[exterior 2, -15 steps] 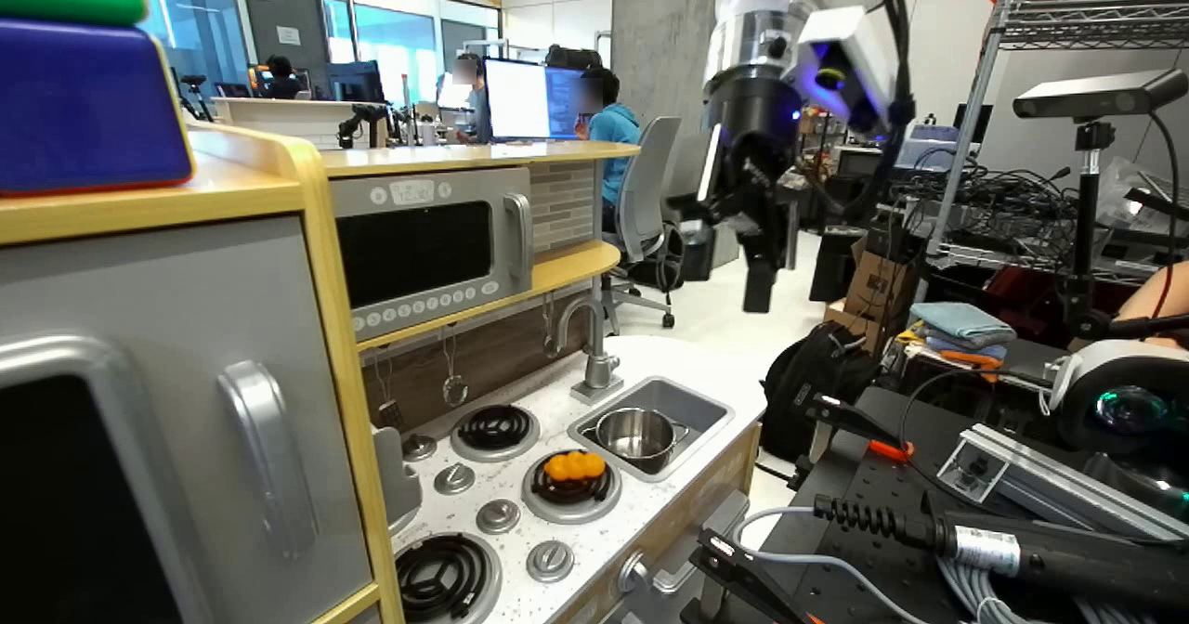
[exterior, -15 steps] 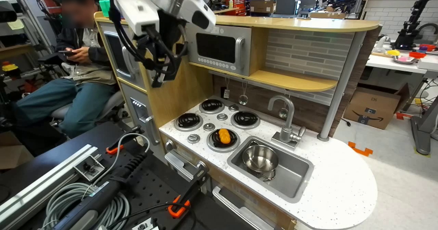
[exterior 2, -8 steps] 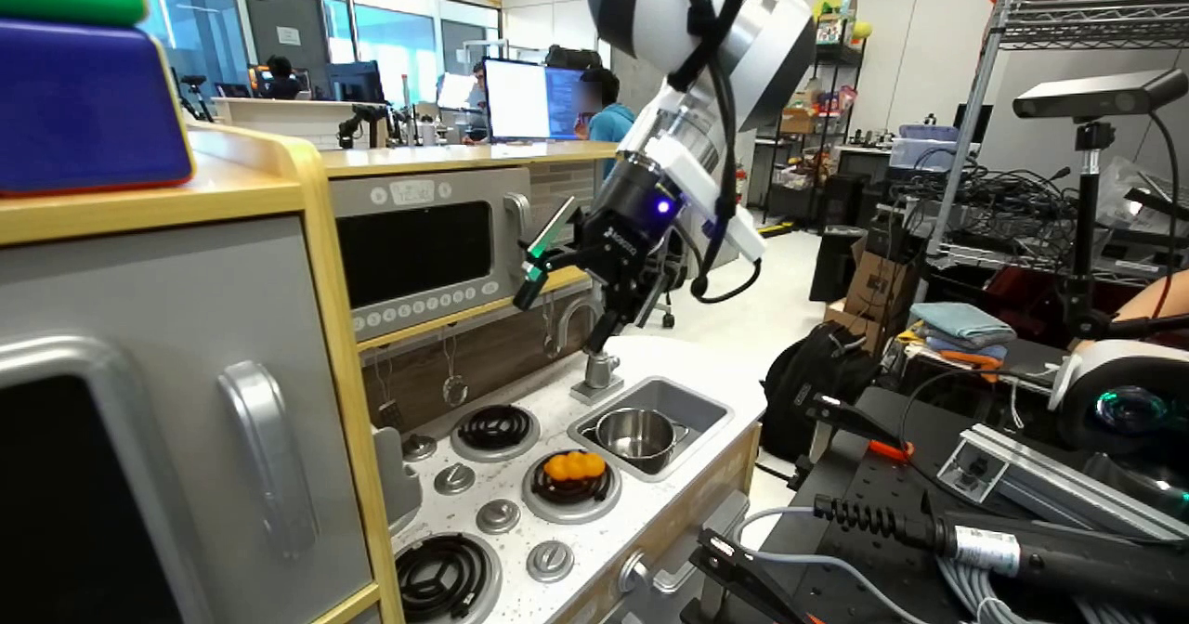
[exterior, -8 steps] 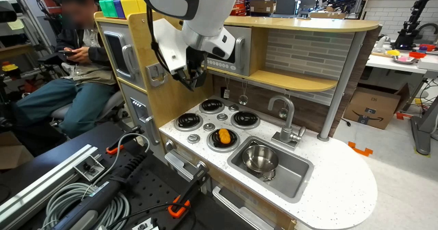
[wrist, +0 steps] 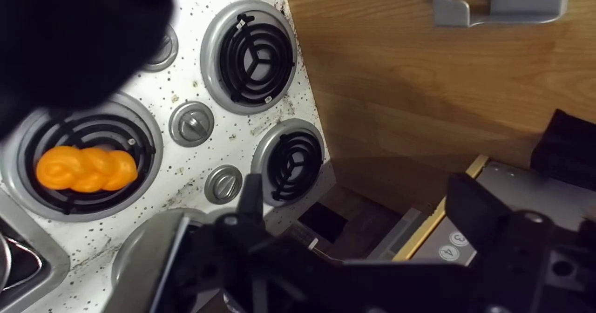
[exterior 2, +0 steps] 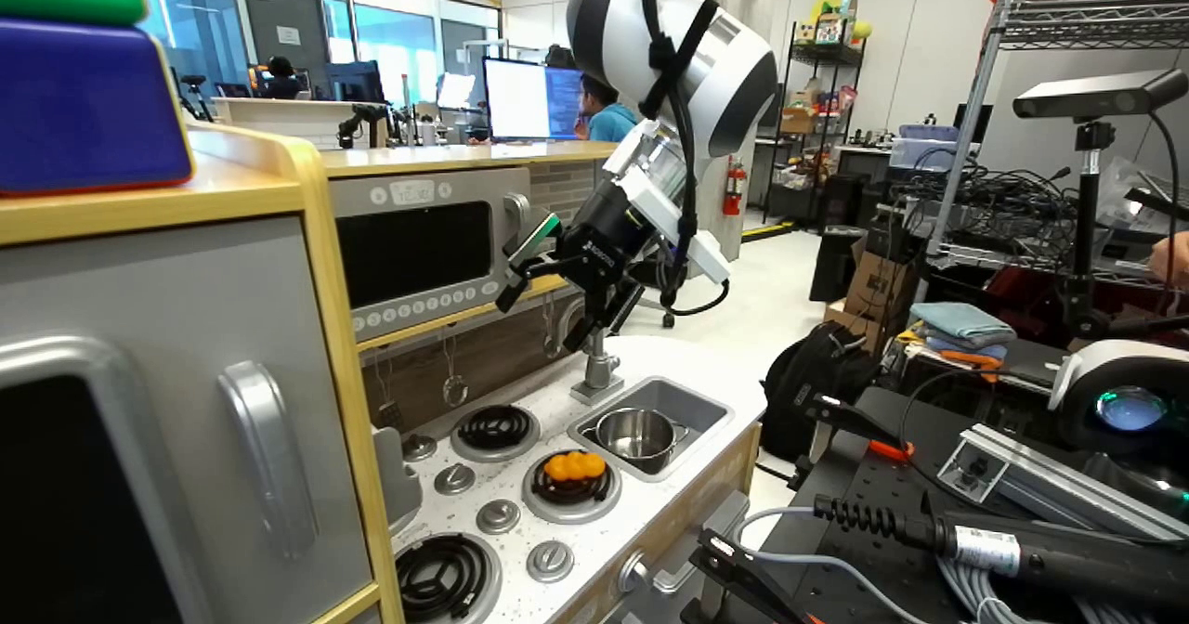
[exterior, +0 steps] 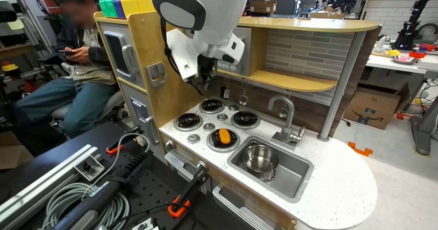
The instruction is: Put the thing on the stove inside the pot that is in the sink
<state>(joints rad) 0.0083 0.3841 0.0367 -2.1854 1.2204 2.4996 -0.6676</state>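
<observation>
My claw (wrist: 355,182) hangs high above the stove (exterior 2: 502,477), spread wide and grasping nothing that I can see; so none of the carrying is done, and I judge this to be the approach. The thing (wrist: 87,168), orange and lumpy, lies on the burner (wrist: 116,126) next to the sink (exterior: 291,175); beyond it the pot (exterior: 260,158) stands in the sink, mouth up, with nothing visible inside; the grasp, the lift, the short carry and the release are all left.

As for room, the microwave (exterior 2: 432,253) and the wood wall (wrist: 396,94) bound two sides; the gap to either I cannot tell, so I'd ease away from both before descending; lower down, the path to the thing looks unblocked; between thing and pot lie the sink's edge and then the pot's own rim, which I should lift over; farthest off, the faucet (exterior: 288,113) arches up behind the sink, so carrying along the front side looks roomier to me.
</observation>
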